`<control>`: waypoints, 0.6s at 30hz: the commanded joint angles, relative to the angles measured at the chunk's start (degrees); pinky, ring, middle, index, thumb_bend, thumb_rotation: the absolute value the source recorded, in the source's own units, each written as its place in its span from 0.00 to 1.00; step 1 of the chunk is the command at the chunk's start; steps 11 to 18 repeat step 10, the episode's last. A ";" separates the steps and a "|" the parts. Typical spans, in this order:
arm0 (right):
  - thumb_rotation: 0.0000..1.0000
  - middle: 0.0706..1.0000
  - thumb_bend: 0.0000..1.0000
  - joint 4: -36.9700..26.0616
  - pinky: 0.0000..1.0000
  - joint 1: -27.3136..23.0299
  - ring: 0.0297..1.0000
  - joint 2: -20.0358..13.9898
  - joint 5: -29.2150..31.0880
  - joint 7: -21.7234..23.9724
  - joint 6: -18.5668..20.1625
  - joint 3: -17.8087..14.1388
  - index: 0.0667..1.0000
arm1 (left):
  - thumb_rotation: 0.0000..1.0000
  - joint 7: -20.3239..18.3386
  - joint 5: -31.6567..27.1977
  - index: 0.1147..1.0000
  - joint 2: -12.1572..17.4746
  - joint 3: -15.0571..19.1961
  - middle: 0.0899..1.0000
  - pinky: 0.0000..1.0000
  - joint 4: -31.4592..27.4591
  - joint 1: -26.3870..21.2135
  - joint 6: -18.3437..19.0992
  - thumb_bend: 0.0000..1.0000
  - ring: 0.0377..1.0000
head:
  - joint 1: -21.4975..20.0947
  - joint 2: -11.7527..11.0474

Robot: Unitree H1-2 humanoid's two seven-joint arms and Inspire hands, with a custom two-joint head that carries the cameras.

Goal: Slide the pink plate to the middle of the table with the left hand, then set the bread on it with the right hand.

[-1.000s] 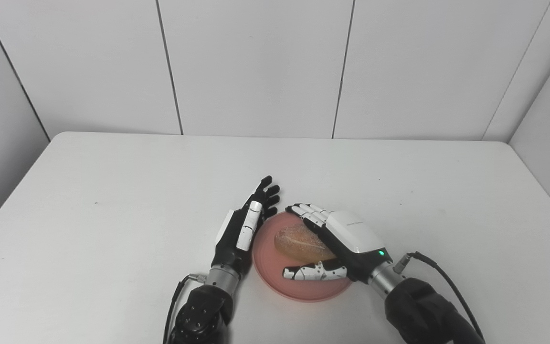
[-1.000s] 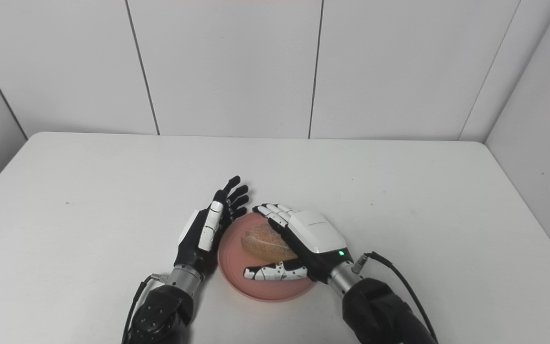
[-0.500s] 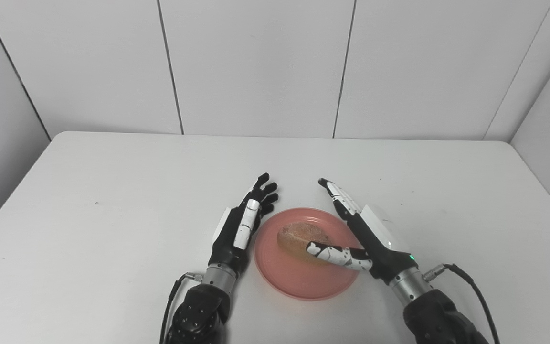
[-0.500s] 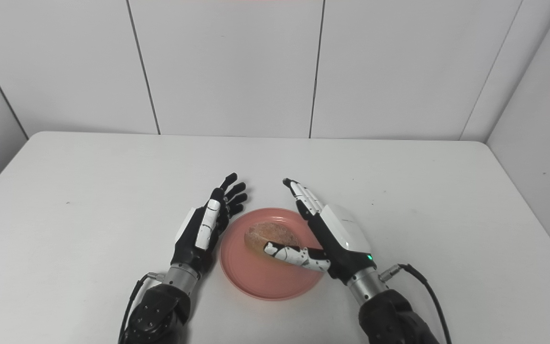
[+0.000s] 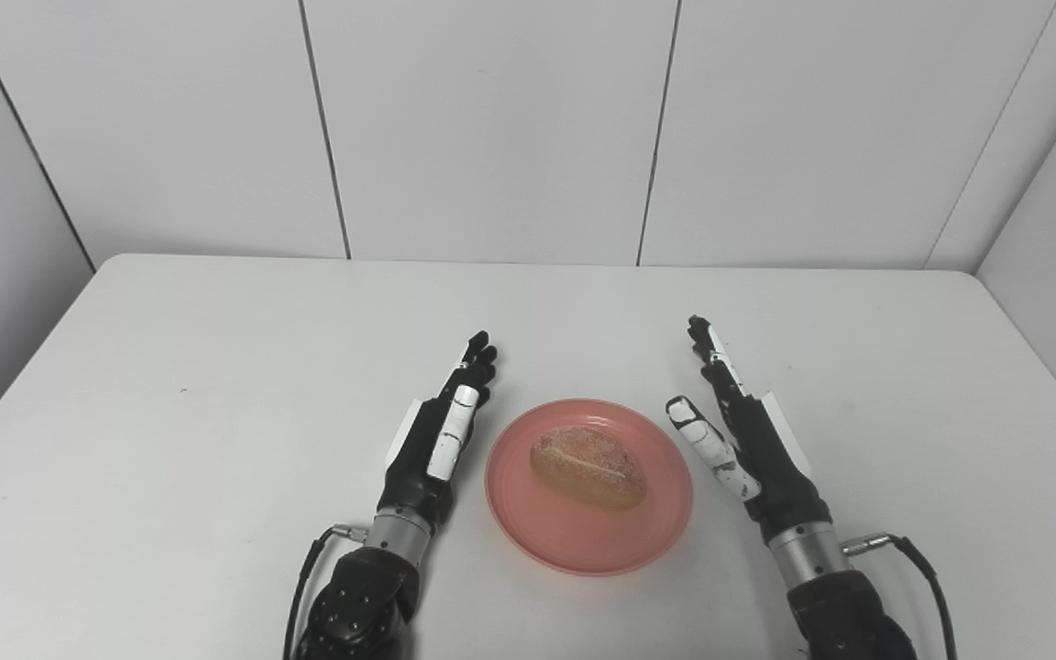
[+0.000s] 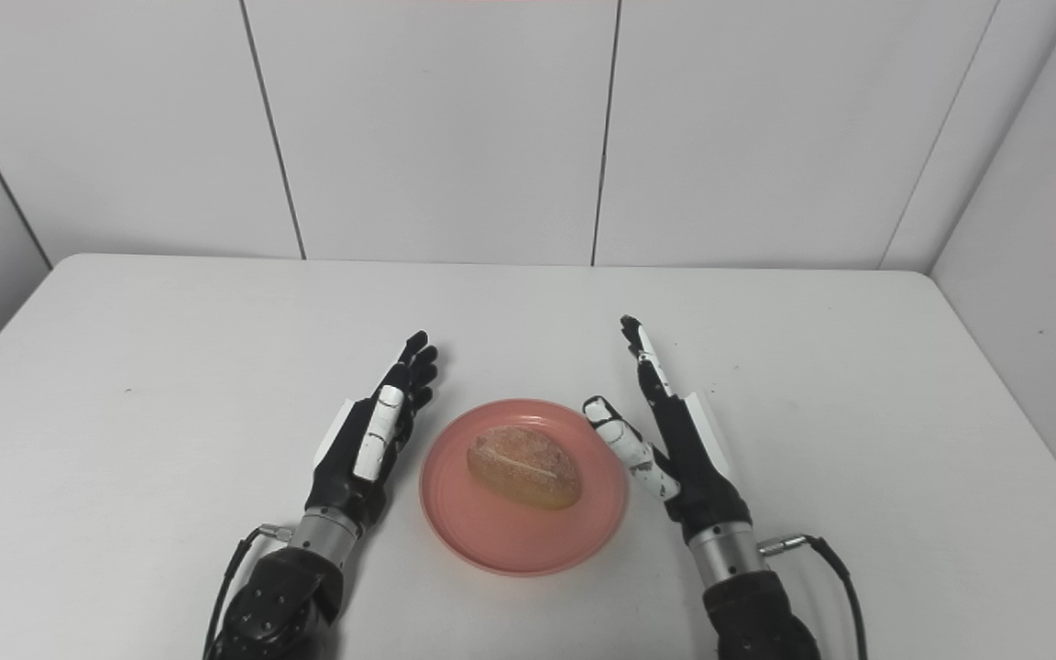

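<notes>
A pink plate (image 5: 583,541) lies near the middle of the white table, toward the front edge. A golden bread roll (image 5: 588,466) rests on the plate, slightly back of its centre. My left hand (image 5: 436,435) stands edge-on just left of the plate, open, fingers straight and pointing away from me, holding nothing. My right hand (image 5: 743,435) stands edge-on just right of the plate, open, thumb angled toward the plate rim, clear of the bread.
The white table (image 5: 216,367) has rounded corners and meets grey panelled walls at the back and both sides. Cables run from both wrists toward the front edge.
My right hand let go of the bread, opened and drew off to the right of the plate. My left hand shifted a little to the left, away from the plate rim.
</notes>
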 commanded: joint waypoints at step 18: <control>1.00 1.00 0.67 3.36 1.00 -1.15 1.00 4.70 7.19 -3.41 0.49 -3.36 1.00 | 1.00 2.54 2.55 1.00 -0.58 0.75 1.00 1.00 0.69 -0.87 -5.08 0.70 1.00 | -0.13 -0.29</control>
